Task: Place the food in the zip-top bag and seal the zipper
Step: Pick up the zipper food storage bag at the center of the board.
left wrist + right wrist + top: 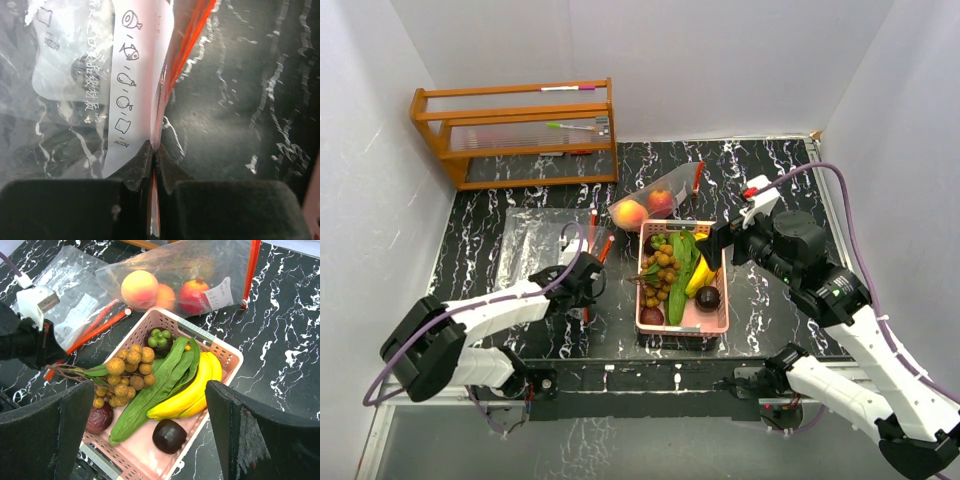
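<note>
1. White walls enclose a black, white-veined desk [480, 225], on which everything is laid out.
2. Most of the food is found in a pink basket [220, 347] at the middle of the desk. It holds a longan bunch [131, 367], bananas [190, 392], long green vegetables [165, 380], a mangosteen [160, 338], a dark round fruit [169, 435] and a wrinkled purple fruit [99, 417].
3. Just behind the basket a filled zip-top bag [220, 260] is seen, with a peach [139, 287], an orange fruit [165, 295] and a pomegranate [194, 294] inside. Whether its red zipper [251, 270] is pressed shut cannot be told.
4. Left of the basket an empty zip-top bag [535, 245] is spread flat on the desk. Its red-zippered edge, beside the printed label, is pinched by the left hand [152, 150], whose fingers are clamped tight on it.
5. The right hand [147, 392] is held above the basket with its fingers spread wide, and nothing is gripped.
6. A wooden rack [515, 92] with pens is set at the far left corner, well apart from the work.
7. The task is judged to be at an early-to-middle stage. Three fruits are bagged, the basket's contents are not yet moved, the second bag has to be opened and filled, and sealing has to be done or confirmed.
</note>
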